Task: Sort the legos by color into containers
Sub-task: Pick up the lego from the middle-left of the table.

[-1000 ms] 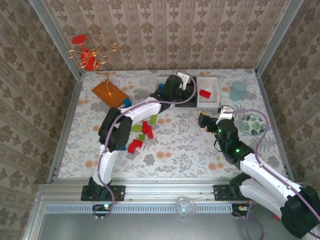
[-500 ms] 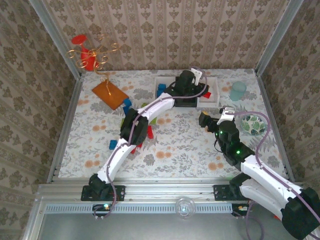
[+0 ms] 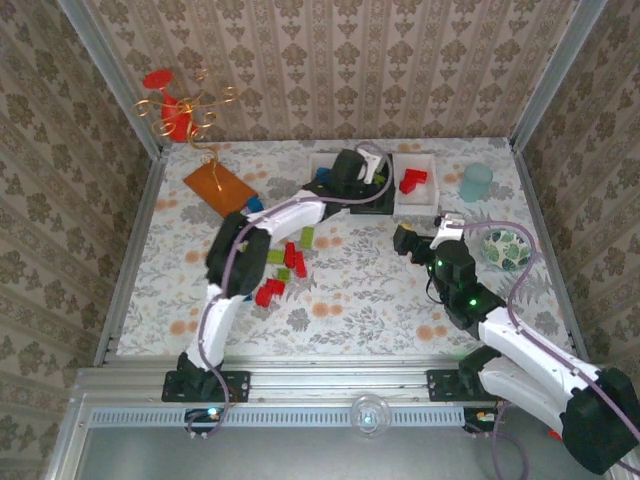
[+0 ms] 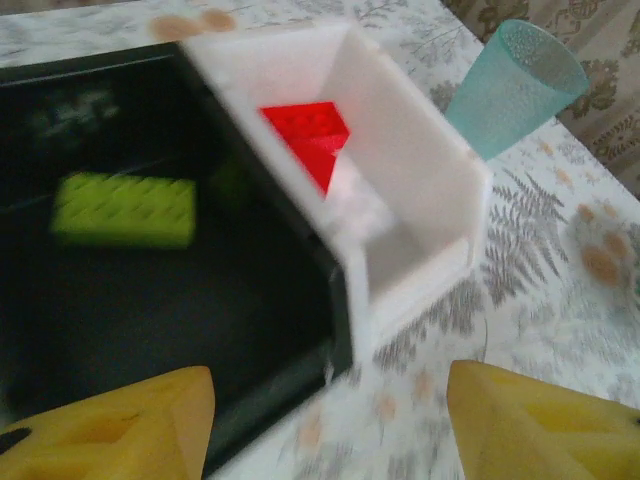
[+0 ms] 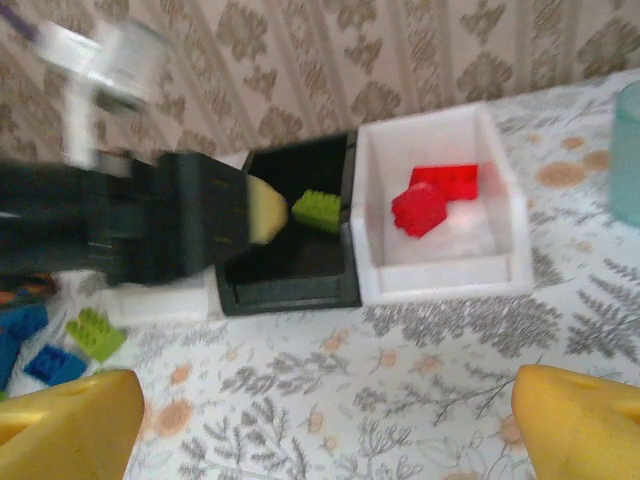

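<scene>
**A:** Bench notes. Where's the left gripper [image 4: 330, 425]?

**B:** Low over the row of containers, jaws parted, nothing between them. Just ahead on its left-finger side is the black container [image 4: 200, 310], with one lime lego [image 4: 123, 208] flat on its floor. Straight ahead of the gap is the right white container [image 4: 420, 170], with red legos [image 4: 310, 135] inside.

**A:** Why there?

**B:** My guess is a drop-off. Empty, open jaws above the bins read as a release rather than a pick (the wrist picture is smeared, so I won't swear to more).

**A:** And the right gripper [image 5: 320, 420]?

**B:** Held over bare table, jaws wide, holding nothing. The bins lie ahead of it, well apart. It looks kept back to leave the other arm room.

**A:** Counts?

**B:**
- Containers: three in a row, white, black, white.
- Reds in the right white one: two, touching.
- Lime in the black one: one.
- The left white container [image 5: 160, 300] sits mostly behind the left arm. A bit of blue [image 3: 320, 178] shows at it, number unclear.
- Loose legos [image 3: 285, 265]: a red-and-lime cluster on the table behind the left jaws, several of each, too small to count exactly.
- One pale blue cup [image 4: 515, 85] beyond the white bin, off the right-finger side. It is no part of the sorting.

**A:** Verdict?

**B:** One colour per bin holds where I can see, and most of the heap is unsorted
</scene>
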You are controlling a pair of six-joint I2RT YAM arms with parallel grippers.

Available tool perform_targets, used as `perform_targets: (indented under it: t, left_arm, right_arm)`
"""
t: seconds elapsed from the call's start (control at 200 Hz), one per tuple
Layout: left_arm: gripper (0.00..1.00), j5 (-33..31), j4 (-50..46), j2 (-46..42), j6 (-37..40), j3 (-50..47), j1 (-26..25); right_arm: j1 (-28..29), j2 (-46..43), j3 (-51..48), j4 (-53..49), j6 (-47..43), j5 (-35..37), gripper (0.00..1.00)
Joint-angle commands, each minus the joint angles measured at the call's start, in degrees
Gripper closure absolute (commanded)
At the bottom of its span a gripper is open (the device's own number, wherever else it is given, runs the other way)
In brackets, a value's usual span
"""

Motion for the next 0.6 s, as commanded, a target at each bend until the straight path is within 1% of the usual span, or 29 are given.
perform_targets:
  t: [0.0, 0.08, 0.14, 0.245, 0.33, 0.385, 0.46, 0.47, 0.48, 0.51, 0.595]
  left_arm:
    - [0.36, -4.0, 6.5, -14.7, 0.2, -13.9, 2.9]
    - [0.35, -7.5, 4.6, -23.5, -0.3, -25.0, 4.8]
    - [0.35, -10.6, 1.2, -28.8, -0.1, -31.3, 5.9]
    - [0.35, -16.0, -5.9, -37.1, 1.7, -38.3, 6.9]
    - [0.34, -19.4, -11.0, -41.6, 2.1, -41.8, 8.7]
    - [0.35, -19.5, -13.2, -43.4, 1.7, -43.3, 11.3]
    - [0.34, -17.8, -14.8, -44.8, 1.4, -44.4, 14.7]
    - [0.35, -17.6, -14.8, -44.9, 1.5, -44.5, 14.8]
    - [0.35, -17.3, -14.9, -44.9, 1.5, -44.5, 16.1]
    - [0.34, -16.7, -15.3, -44.8, 1.6, -44.5, 17.7]
    - [0.35, -15.6, -16.4, -42.9, 2.3, -43.1, 20.1]
  right_arm:
    - [3.0, 3.8, 2.8, 2.3, -2.8, -3.2, 0.04]
    - [6.0, 7.0, 4.4, 3.0, -5.3, -3.6, 0.04]
    - [8.2, 9.3, 5.8, 3.3, -7.3, -4.5, 0.04]
    - [11.1, 13.9, 7.8, 4.0, -9.8, -6.5, 0.04]
    - [12.2, 17.6, 9.2, 4.4, -9.9, -7.7, 0.04]
    - [12.8, 19.7, 10.0, 4.2, -10.0, -7.9, 0.04]
    - [13.4, 21.6, 10.9, 3.9, -10.2, -8.2, 0.04]
    - [13.4, 21.7, 11.0, 3.8, -10.3, -8.3, 0.04]
    - [13.5, 21.9, 11.1, 3.6, -10.3, -8.4, 0.04]
    - [13.6, 22.2, 11.4, 3.4, -10.6, -8.6, 0.04]
    - [13.8, 22.3, 11.8, 2.9, -11.4, -9.1, 0.04]
